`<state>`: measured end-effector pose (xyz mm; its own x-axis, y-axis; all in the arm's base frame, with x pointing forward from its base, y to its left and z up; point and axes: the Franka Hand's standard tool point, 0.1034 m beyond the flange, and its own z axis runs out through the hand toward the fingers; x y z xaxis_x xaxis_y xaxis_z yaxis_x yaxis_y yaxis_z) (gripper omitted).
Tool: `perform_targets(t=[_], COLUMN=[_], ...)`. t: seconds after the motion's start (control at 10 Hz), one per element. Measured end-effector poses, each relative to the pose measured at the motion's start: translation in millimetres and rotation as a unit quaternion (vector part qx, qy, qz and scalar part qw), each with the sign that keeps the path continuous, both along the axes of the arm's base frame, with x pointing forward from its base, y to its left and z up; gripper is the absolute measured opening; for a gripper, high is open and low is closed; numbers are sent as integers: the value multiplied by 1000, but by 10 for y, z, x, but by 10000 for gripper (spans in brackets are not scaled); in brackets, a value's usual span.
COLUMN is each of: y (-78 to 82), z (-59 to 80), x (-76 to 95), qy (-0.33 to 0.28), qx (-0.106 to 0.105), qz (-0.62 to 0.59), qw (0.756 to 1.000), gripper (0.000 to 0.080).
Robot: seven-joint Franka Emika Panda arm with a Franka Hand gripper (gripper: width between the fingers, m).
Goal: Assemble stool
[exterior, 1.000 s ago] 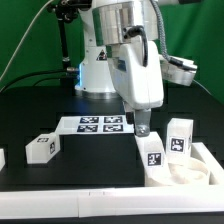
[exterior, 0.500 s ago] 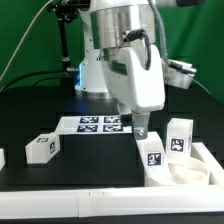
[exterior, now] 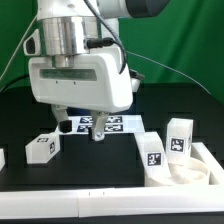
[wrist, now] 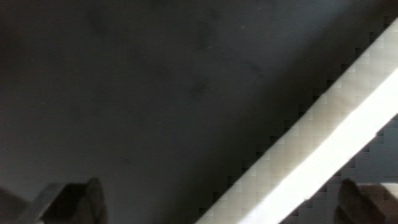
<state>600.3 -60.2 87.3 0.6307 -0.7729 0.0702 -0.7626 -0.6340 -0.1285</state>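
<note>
- Claw (exterior: 80,128): wide open and empty. The wrist view shows both fingertips (wrist: 71,202) far apart with dark table (exterior: 100,165) and a pale band between them.
- Change: a second ago the arm hung at the exterior view's right, its claw just beside the legs at the seat. It has since swung across and turned, and now hangs over the bare table in front of the marker board (exterior: 118,123).
- Reading: work at the seat looks paused. The claw is probably travelling to fetch the loose leg (exterior: 40,147), which lies untouched on the table towards the exterior view's left.
- Seat (exterior: 188,175): round white disc, low at the exterior view's right, well apart from the claw.
- Front leg (exterior: 153,152) and back leg (exterior: 180,137): both at the seat, the back one upright, the front one leaning to the left. Whether either is fully seated in a socket cannot be made out.
- Hidden: the arm covers part of the marker board. One more white piece (exterior: 2,157) is cut off at the exterior view's left edge.
- Unclear: the wrist view is blurred. A pale band (wrist: 329,130) crosses it, identity uncertain.
</note>
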Motion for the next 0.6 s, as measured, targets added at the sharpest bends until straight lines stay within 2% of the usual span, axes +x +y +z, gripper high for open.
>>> perform_targets(t=[0.3, 0.5, 0.6], y=[-61, -400, -505], z=[-21, -120, -125], x=[-26, -200, -254], qy=[1, 57, 83], qx=[-17, 9, 21], qz=[126, 252, 296], qw=[992, 966, 951], gripper=[649, 649, 649])
